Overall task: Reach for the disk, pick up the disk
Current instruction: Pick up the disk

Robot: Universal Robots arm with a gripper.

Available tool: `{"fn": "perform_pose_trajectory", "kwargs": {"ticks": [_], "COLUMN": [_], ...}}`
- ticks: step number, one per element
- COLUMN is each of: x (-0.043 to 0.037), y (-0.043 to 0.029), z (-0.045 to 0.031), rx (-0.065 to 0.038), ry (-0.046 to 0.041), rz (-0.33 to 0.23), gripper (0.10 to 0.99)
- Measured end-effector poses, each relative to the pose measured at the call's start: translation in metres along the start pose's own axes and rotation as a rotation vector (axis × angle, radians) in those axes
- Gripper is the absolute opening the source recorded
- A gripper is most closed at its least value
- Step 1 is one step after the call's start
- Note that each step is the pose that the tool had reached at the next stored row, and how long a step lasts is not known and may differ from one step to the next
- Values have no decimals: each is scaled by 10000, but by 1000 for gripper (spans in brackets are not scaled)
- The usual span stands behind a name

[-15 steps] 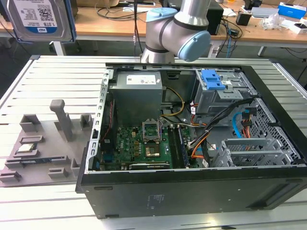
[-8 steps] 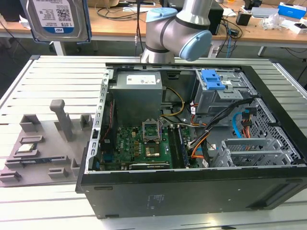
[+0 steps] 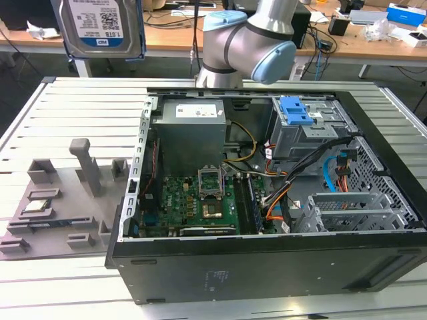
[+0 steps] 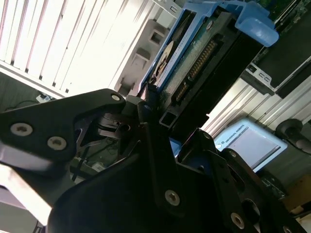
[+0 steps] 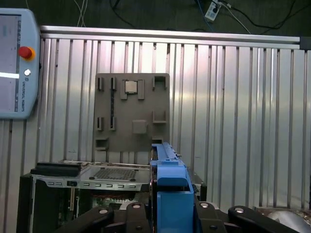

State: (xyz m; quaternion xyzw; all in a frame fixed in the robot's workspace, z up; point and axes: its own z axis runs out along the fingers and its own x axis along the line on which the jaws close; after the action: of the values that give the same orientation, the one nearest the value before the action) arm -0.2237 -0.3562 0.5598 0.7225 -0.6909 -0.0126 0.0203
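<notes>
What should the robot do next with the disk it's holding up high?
I'd guess: just hold steady, grip shut. The gripper is clamped on the disk, and in the exterior view the disk hangs high above the slatted table, clear of the open computer case, so the pick-up looks done.

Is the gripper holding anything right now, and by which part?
Yes: the gripper holds the disk, pinched across its flat faces at the end nearest the wrist.
</notes>
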Motion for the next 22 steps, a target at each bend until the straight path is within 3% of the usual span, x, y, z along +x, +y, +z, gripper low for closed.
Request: {"fn": "perform_pose_trajectory", "kwargs": {"ticks": [8,10,13,14,15,19,22], "x": [3,3,4,4,5,5,6], "y": [-301,-420,-543,-735,-840,-988,-1156], "z": [-14,-20,-26,-34,-39,-46,-54], "rx": [-2,-2,-3,-4,-4,-6,-7], "ry": [12,14,18,21,24,27,30], "rz": [-2,1,0,2,0,0,1], "gripper": [365,365,365,365,365,365,365]}}
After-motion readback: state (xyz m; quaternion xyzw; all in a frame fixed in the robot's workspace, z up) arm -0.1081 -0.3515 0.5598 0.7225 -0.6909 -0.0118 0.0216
